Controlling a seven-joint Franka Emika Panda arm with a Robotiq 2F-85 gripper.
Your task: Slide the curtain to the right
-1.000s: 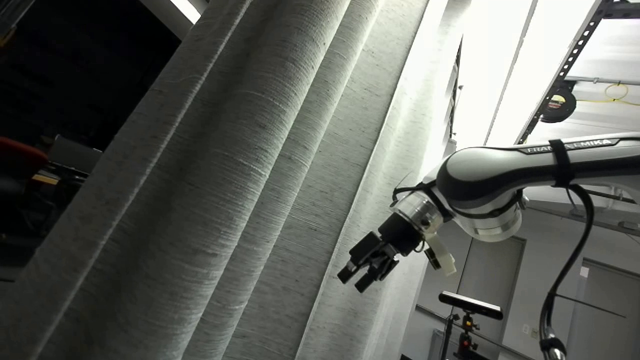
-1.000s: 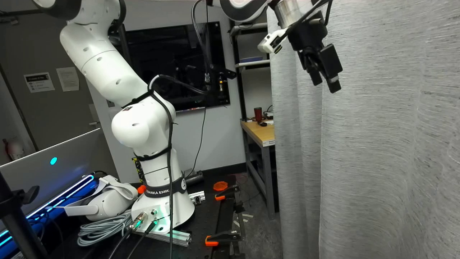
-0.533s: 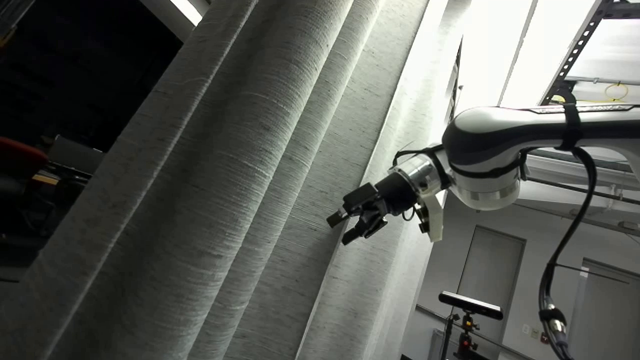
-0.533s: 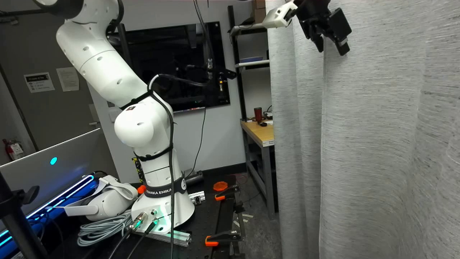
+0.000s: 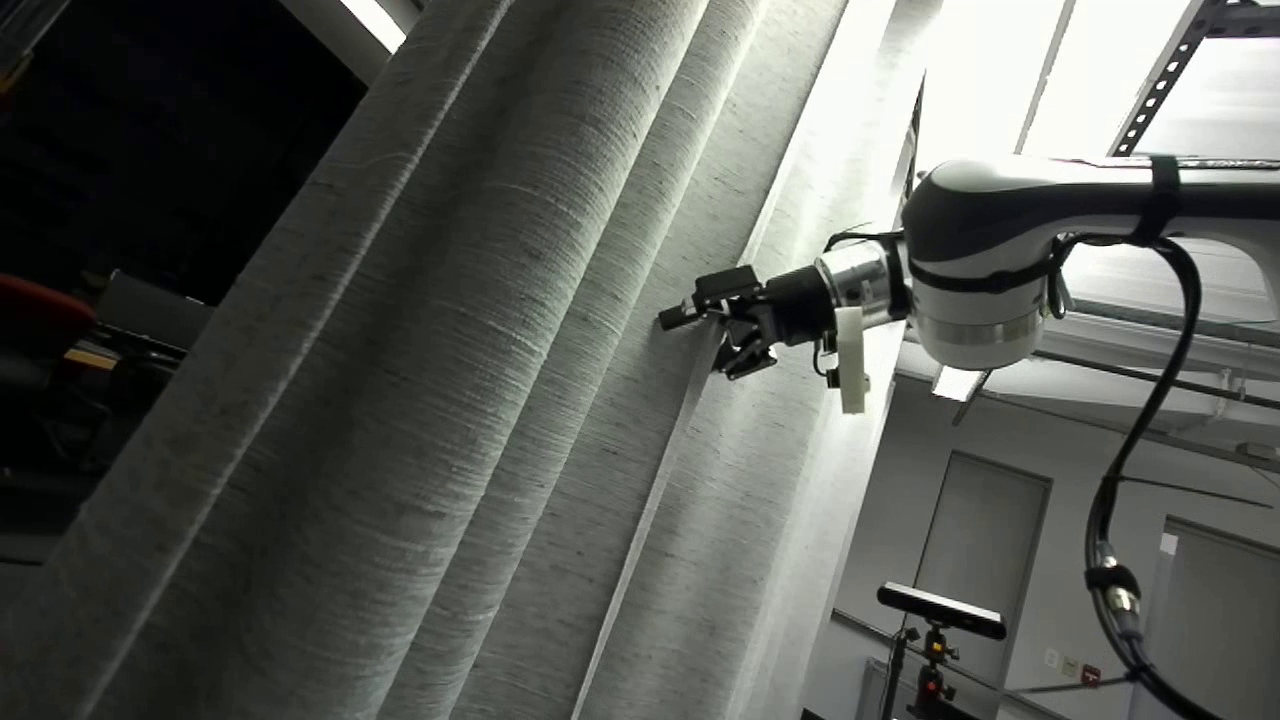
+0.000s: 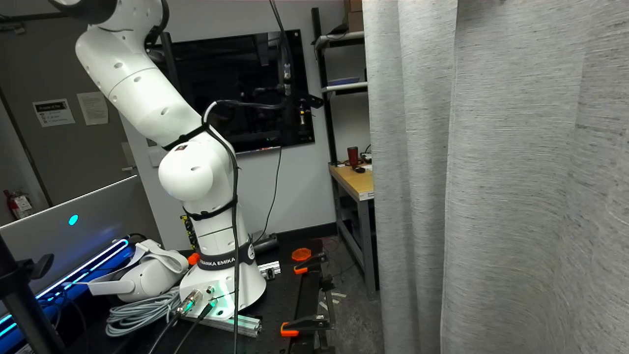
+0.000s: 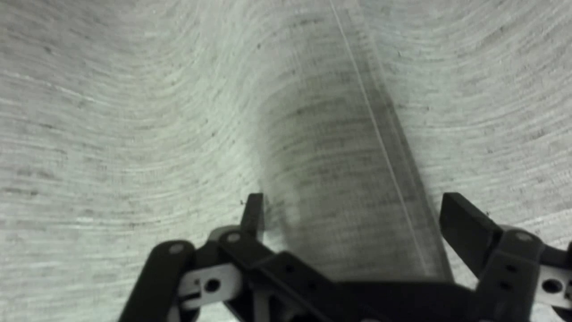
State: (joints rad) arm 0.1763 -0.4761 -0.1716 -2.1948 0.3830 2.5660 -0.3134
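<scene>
The curtain is a tall light grey ribbed drape with long vertical folds, in both exterior views [image 5: 560,330] [image 6: 516,187]. It fills the wrist view [image 7: 111,147]. A fold with a stitched edge [image 7: 348,179] stands out from it between my fingers. My gripper [image 5: 698,340] is at the curtain with its jaws wide apart, also in the wrist view [image 7: 353,201]. One finger is on each side of the fold, not closed on it. In an exterior view, the lower fingertip is partly hidden behind the fold's edge. The gripper is above the frame in the view from the robot's base side.
A camera on a stand [image 5: 940,610] is behind the arm. A wooden desk [image 6: 356,183] and shelf rack [image 6: 344,87] stand beyond the curtain. The arm's base [image 6: 223,285] is on a black table with clamps [image 6: 307,324] at its edge.
My gripper has risen and turned more level against the curtain, leaving the top of an exterior view. The fold now sits between the fingers, and its upper edge has shifted slightly.
</scene>
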